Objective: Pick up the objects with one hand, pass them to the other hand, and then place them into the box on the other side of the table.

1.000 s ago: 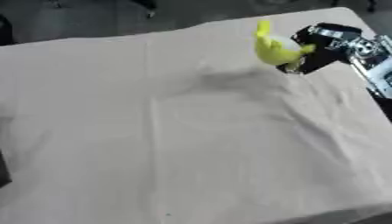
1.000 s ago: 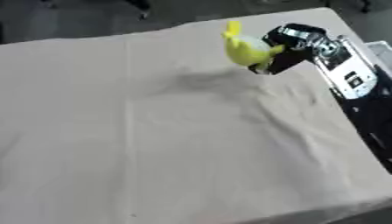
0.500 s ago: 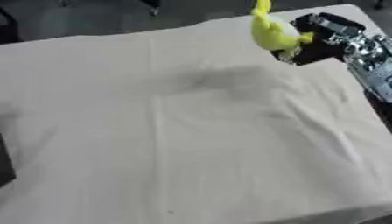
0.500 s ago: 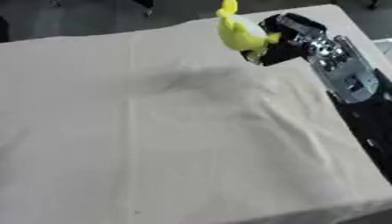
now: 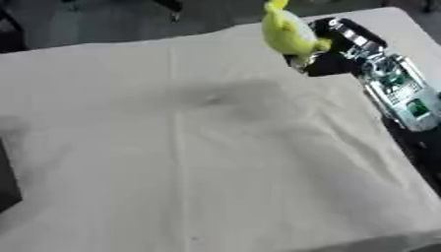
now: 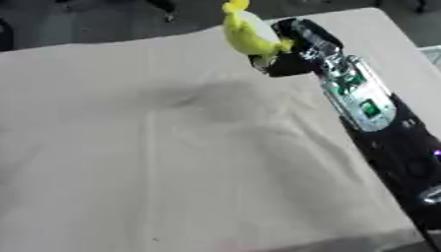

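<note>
A yellow, rounded object with a narrow top (image 5: 288, 32) hangs in the air above the far right part of the table. My right hand (image 5: 323, 51) is shut on it from the right and below, and its dark fingers (image 6: 277, 63) curl under the object. The right forearm (image 6: 358, 98) with its silver and green casing runs down the right side of the views. The object's shadow (image 5: 228, 96) lies on the cloth below and to the left. My left hand shows in no view. No box is clearly in sight.
A beige cloth (image 5: 172, 162) with soft creases covers the whole table. A dark edge of something (image 5: 7, 177) shows at the left border. Beyond the far edge of the table lies dark floor (image 5: 103, 19).
My right hand has lifted the yellow object higher and carried it leftward, toward the table's middle. The whole picture has also shifted, so the camera has moved.
</note>
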You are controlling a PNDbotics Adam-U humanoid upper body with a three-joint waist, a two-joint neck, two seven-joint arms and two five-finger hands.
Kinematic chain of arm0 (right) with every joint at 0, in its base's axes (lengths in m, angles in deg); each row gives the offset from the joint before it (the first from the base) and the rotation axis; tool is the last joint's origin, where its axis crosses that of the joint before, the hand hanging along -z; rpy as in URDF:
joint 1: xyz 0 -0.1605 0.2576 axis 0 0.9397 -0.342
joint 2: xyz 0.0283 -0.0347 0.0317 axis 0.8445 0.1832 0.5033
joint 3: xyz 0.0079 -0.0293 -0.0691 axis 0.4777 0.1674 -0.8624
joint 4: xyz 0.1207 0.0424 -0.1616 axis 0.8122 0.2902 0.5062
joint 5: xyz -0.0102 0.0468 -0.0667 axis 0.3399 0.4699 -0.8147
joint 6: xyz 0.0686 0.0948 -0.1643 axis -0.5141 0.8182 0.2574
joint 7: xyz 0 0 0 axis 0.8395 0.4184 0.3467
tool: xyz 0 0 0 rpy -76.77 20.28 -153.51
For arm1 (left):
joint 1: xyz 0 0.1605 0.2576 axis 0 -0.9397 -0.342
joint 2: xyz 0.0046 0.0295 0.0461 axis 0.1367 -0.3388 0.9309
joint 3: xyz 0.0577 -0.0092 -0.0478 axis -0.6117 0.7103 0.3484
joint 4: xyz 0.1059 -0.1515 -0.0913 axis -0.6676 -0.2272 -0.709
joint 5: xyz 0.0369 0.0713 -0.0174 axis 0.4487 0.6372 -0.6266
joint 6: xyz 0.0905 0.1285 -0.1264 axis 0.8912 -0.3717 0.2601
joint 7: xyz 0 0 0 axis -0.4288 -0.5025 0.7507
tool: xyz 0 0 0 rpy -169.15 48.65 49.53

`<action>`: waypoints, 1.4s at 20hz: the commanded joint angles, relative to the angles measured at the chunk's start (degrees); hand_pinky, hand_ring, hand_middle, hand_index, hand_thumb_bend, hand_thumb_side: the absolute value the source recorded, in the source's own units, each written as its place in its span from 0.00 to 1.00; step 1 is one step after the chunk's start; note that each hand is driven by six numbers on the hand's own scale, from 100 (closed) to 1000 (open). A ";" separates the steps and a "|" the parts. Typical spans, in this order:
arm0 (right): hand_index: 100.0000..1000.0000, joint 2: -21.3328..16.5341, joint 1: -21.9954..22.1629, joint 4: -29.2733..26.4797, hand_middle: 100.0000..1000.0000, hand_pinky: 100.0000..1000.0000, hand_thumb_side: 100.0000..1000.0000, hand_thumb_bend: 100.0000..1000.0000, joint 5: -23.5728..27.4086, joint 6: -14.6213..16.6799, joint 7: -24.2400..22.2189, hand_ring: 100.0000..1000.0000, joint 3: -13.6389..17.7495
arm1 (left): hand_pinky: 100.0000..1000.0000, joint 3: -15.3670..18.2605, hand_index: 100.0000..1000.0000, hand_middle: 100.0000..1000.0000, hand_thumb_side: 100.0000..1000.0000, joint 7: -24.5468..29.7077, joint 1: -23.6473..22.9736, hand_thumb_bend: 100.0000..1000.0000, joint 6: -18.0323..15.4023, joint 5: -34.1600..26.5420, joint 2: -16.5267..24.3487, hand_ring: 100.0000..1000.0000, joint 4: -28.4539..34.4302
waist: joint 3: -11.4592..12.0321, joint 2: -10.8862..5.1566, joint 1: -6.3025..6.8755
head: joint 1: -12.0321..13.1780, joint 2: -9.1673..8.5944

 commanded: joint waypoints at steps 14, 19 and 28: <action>0.41 4.26 -0.51 -2.41 0.37 0.75 0.00 0.09 -2.30 3.01 3.52 0.59 -4.81 | 0.79 -2.44 0.74 0.64 0.43 7.57 7.07 0.65 0.51 0.30 3.47 0.63 2.14 | 0.46 -2.55 1.17 | 2.38 0.68; 0.41 5.46 -1.20 -2.70 0.37 0.75 0.00 0.07 1.83 4.41 2.86 0.59 -6.36 | 0.78 -4.30 0.74 0.64 0.42 12.49 10.01 0.65 0.15 0.98 4.44 0.63 2.33 | 0.55 -2.70 1.37 | 3.19 0.97; 0.42 6.19 -1.57 -3.67 0.38 0.76 0.00 0.06 8.42 6.57 -2.37 0.59 -8.52 | 0.78 -7.09 0.74 0.64 0.41 20.46 13.44 0.66 -1.66 1.24 5.75 0.64 1.18 | 0.53 -2.74 1.53 | 4.11 1.26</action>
